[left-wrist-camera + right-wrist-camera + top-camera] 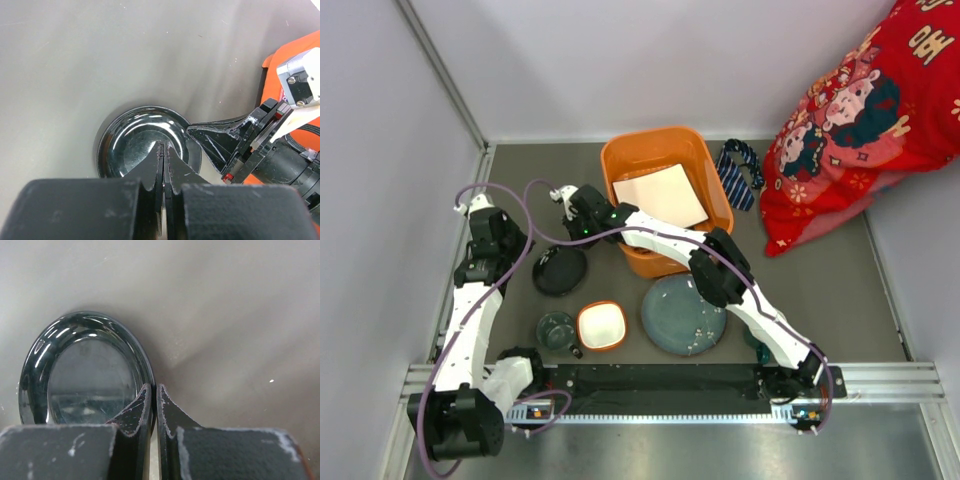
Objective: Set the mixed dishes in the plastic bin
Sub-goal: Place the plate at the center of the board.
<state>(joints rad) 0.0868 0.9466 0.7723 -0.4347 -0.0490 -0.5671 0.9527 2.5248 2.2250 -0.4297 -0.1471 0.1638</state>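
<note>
— Which dish are they on?

— The small black dish [560, 270], left of centre in the overhead view, on the table just beside the orange bin [608, 165]. The white square plate [660, 197] already lies in the bin. The blue-grey plate [680, 315], orange bowl [602, 326] and teal cup [556, 330] wait along the lower middle.

— Anything held?

— Yes, the small black dish. The right gripper [152, 390] is clenched on the dish's rim. The left gripper [164, 150] is pinched closed too, hovering over the dish's hollow.

— And the arms?

— The right one stretches diagonally from lower right across the bin's near corner. The left runs up the left edge and bends inward.

— Next?

— I'd say the right pair of jaws must part and let go of that glossy rim.
</note>
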